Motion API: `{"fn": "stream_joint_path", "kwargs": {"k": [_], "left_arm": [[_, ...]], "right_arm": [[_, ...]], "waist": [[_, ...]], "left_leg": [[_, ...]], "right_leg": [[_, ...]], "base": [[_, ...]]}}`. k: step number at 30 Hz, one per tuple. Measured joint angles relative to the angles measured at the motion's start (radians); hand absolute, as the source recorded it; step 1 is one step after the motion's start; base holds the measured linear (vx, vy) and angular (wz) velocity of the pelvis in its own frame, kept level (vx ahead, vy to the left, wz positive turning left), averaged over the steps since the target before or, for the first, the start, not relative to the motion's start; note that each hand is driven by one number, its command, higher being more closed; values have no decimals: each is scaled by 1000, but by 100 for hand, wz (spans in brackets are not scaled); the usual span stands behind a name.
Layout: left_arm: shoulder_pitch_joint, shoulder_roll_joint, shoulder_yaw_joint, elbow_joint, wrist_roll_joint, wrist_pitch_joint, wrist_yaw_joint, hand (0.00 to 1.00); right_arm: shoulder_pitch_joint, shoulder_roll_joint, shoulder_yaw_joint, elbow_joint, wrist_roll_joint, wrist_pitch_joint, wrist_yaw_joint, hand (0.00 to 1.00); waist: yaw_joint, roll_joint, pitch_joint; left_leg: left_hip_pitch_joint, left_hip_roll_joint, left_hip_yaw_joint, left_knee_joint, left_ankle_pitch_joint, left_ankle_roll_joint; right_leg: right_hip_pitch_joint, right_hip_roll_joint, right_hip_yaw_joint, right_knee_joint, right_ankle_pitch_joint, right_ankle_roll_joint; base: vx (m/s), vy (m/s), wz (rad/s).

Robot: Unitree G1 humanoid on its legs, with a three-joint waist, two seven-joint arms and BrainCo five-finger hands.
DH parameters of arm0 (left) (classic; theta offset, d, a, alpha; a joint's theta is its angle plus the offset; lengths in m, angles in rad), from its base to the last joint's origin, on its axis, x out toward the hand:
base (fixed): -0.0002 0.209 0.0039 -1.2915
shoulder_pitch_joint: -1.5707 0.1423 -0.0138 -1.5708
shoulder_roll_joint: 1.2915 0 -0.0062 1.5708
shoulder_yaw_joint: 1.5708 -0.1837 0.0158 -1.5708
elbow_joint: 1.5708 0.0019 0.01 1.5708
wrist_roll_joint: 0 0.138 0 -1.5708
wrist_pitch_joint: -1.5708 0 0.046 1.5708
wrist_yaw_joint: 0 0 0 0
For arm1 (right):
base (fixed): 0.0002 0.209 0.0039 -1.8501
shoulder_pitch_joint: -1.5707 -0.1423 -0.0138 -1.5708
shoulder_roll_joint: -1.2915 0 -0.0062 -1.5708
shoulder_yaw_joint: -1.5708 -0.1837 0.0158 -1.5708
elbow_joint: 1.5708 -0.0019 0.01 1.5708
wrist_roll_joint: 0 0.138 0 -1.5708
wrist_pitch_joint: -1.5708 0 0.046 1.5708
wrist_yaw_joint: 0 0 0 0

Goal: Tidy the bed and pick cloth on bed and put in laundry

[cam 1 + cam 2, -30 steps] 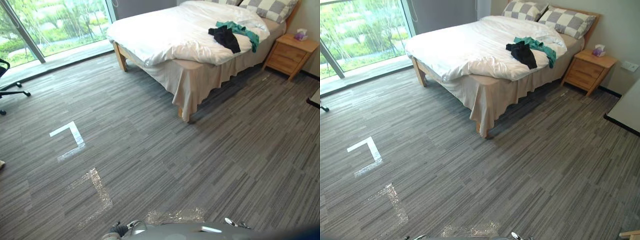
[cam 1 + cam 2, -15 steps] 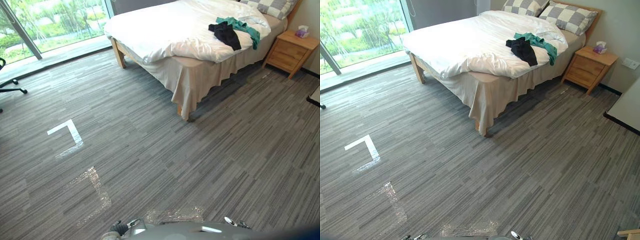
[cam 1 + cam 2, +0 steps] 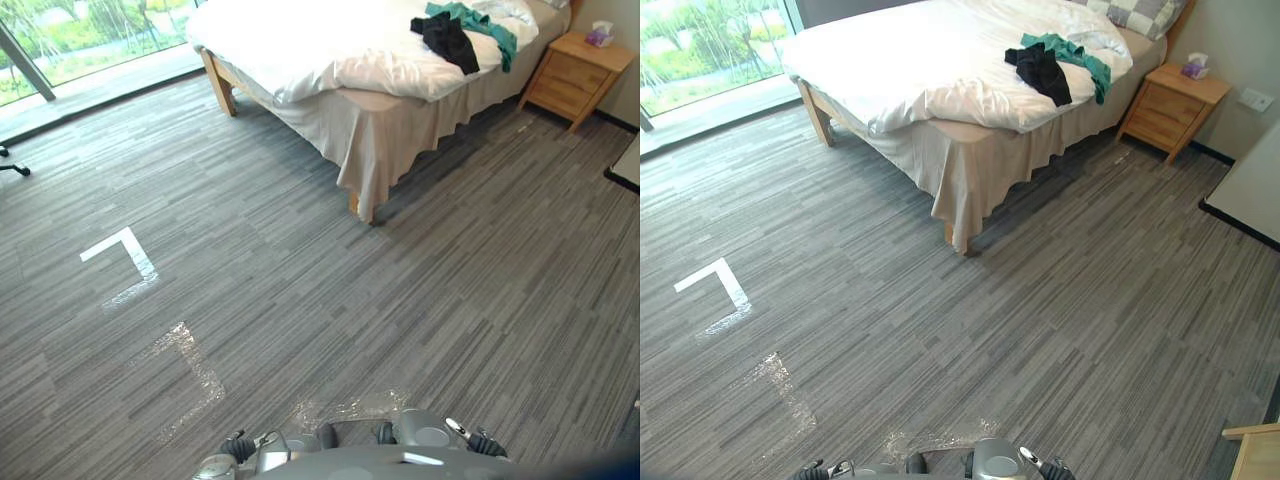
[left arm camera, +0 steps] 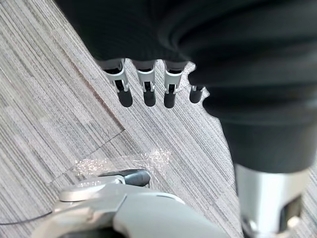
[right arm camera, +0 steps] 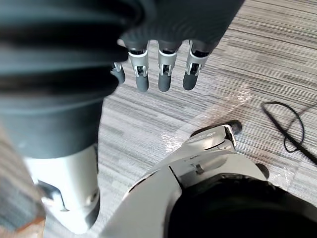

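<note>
While the left hand [image 4: 144, 88] and right hand [image 5: 164, 75] hang with fingers straight, holding nothing, the black cloth [image 3: 1040, 68] and green cloth [image 3: 1085, 62] lie overlapping on the bed [image 3: 990, 165], well apart from them; a careless grab could drag the white quilt [image 3: 910, 70] along.

The bed [image 3: 930, 60] is standing ahead, across the floor [image 3: 1040, 300]. A heap of clothes [image 3: 1045, 68] is lying on its right part, near the pillows [image 3: 1135, 12]. A nightstand [image 3: 1165, 105] is standing just beside the bed, on its right, carrying a tissue box [image 3: 1192, 67].
</note>
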Motion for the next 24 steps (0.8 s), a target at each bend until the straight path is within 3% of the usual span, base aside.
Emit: {"fn": "stream_joint_path", "kwargs": {"k": [2,4,6,9,11,13,14,15,17,18,19,20,22,23,24], "left_arm": [[-23,-6,3,2,8,-2,2,0],[-26,-15,14,2,7,-8,5,0],[-18,-20,34,2,9,-23,4,0],[-16,-10,63,3,29,-28,6,0],[-27,-10,61,4,38,-24,9,0],[-34,-25,51,4,35,-20,10,0],[-36,-35,51,14,36,-22,9,0],[-53,-29,52,18,25,-24,9,0],[-64,-43,53,15,12,-49,10,0],[-67,-52,57,14,-5,-71,11,0],[-69,-57,63,7,-19,-95,11,0],[-70,-57,68,-6,-33,-116,13,0],[-71,-63,77,-41,-35,-140,17,0],[-71,-73,99,-74,-36,-157,27,0],[-70,-80,101,-86,-36,-163,30,0]], "right_arm": [[-6,-2,-29,-1,10,4,1,0],[0,0,-38,-1,17,12,1,0],[5,3,-37,-1,17,13,1,0],[21,18,-37,-2,18,12,-1,0],[39,19,-37,2,20,17,-3,0],[42,5,-46,10,20,36,-3,0],[43,-5,-56,19,16,39,-4,0],[16,-12,-64,32,4,40,-4,0],[0,-34,-65,36,-8,33,-3,0],[-5,-41,-62,32,-13,24,-2,0],[-13,-46,-58,33,-23,13,-3,0],[-26,-45,-51,38,-25,10,-3,0],[-41,-45,-28,40,-30,6,-2,0],[-49,-47,-15,22,-31,-9,0,0],[-51,-45,-15,5,-31,-13,1,0]], "waist": [[-5,15,46],[-4,32,62],[4,31,65],[14,-3,57],[8,-1,55],[-26,30,33],[-29,56,13],[-25,58,13],[-26,81,4],[-25,93,3],[-25,101,4],[-22,90,10],[-6,74,18],[27,72,20],[34,73,20]], "left_leg": [[18,23,-2,8,-25,24],[14,65,29,53,-66,14],[5,118,67,126,-127,-14],[7,160,106,259,-247,-89],[15,179,114,299,-306,-109],[14,232,117,304,-343,-131],[1,250,105,351,-319,-126],[-65,281,105,504,-256,-129],[-162,322,90,751,-157,-136],[-206,339,70,878,-160,-140],[-264,344,28,1036,-178,-133],[-315,323,-8,1138,-202,-131],[-381,273,-37,1170,-228,-135],[-464,213,-35,1137,-245,-124],[-508,187,-37,1119,-250,-115]], "right_leg": [[-65,4,-9,120,-6,-2],[-129,7,-22,107,-7,-10],[-183,-2,-45,32,48,-9],[-247,-59,-83,-52,139,-5],[-282,-80,-81,-27,148,-9],[-351,-76,-101,110,158,-22],[-359,-52,-119,147,102,-80],[-361,-49,-119,178,69,-118],[-299,-19,-139,150,34,-167],[-251,10,-139,109,28,-174],[-167,47,-138,42,25,-180],[-83,69,-135,-22,23,-182],[1,85,-120,-76,21,-186],[59,105,-81,-117,17,-193],[80,113,-70,-134,13,-200]], "base": [[-26,-10,-12],[5,1,-31],[87,-13,-53],[311,-147,-51],[402,-240,-25],[588,-366,14],[633,-383,0],[651,-395,-12],[643,-377,-17],[642,-328,-10],[626,-286,-8],[561,-228,-5],[493,-192,-31],[418,-140,-60],[476,-117,-79]]}}
